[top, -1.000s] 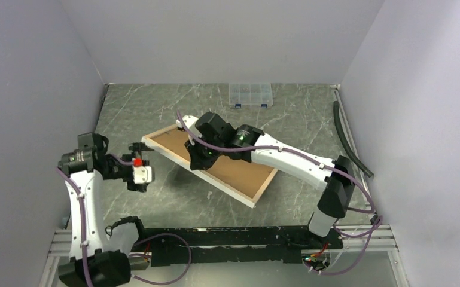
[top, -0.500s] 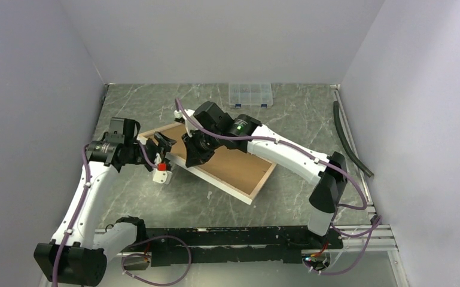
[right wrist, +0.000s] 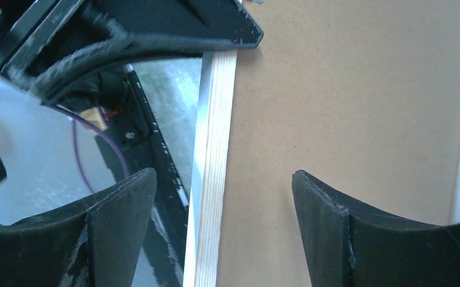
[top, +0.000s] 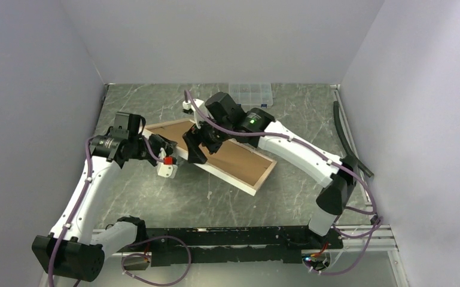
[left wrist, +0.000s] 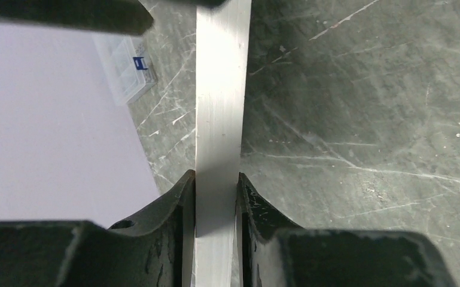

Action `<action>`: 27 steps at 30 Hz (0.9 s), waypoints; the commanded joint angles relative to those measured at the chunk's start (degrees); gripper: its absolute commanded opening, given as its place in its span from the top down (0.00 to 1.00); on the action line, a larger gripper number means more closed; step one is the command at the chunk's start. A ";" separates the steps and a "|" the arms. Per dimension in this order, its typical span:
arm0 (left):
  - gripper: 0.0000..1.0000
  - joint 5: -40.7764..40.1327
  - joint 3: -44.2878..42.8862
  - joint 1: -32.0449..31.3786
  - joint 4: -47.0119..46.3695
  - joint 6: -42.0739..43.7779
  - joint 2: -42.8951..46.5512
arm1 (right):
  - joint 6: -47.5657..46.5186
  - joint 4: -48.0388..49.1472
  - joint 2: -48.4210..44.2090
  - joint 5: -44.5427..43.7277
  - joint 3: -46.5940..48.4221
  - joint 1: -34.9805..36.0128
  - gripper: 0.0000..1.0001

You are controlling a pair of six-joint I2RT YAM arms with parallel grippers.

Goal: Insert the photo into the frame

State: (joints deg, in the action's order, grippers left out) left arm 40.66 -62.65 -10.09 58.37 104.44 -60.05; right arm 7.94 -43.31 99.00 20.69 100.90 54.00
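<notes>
Overhead, the frame (top: pixel 265 177) is held back-up above the table (top: pixel 311 119). The left wrist view shows the left gripper (left wrist: pixel 215 185) clenched on its white edge, while the right wrist view shows the right gripper (right wrist: pixel 224 179) spread wide over the brown backing board (right wrist: pixel 347 101).

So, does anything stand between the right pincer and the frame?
Nothing visible does. The right pincer is open over the frame, one finger outside its wooden rim, one over the board. The left pincer is shut on the frame's white edge.
</notes>
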 commanded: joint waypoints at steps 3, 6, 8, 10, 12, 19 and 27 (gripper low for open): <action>0.93 1.57 -5.41 0.07 0.14 -6.39 -0.55 | -16.24 -5.63 -7.83 -6.82 -0.57 1.64 0.08; 0.94 1.91 -5.53 0.07 -0.52 -7.80 -0.49 | -20.43 -7.57 -8.79 -10.62 -1.30 4.19 0.08; 0.94 2.27 -6.21 0.06 -0.33 -8.88 -0.63 | -21.78 -8.48 -8.64 -13.46 -1.25 5.53 0.08; 0.94 2.50 -6.78 0.11 -0.38 -9.72 -0.83 | -22.58 -8.98 -8.06 -16.68 -1.15 6.53 0.08; 0.94 2.85 -7.18 0.07 -0.77 -10.71 -0.73 | -23.32 -9.38 -7.27 -20.18 -1.30 7.41 0.09; 0.94 3.95 -6.06 0.07 -2.43 -11.76 1.31 | -24.12 -2.98 -7.25 -26.08 -7.07 8.45 0.14; 0.94 4.79 -5.37 0.07 -2.74 -12.06 2.75 | -25.17 6.80 -6.62 -28.64 -10.39 8.08 0.24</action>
State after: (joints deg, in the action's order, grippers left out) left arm 41.52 -66.85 -10.22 58.26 94.89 -59.51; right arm -15.97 -44.14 91.96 -4.84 89.41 62.22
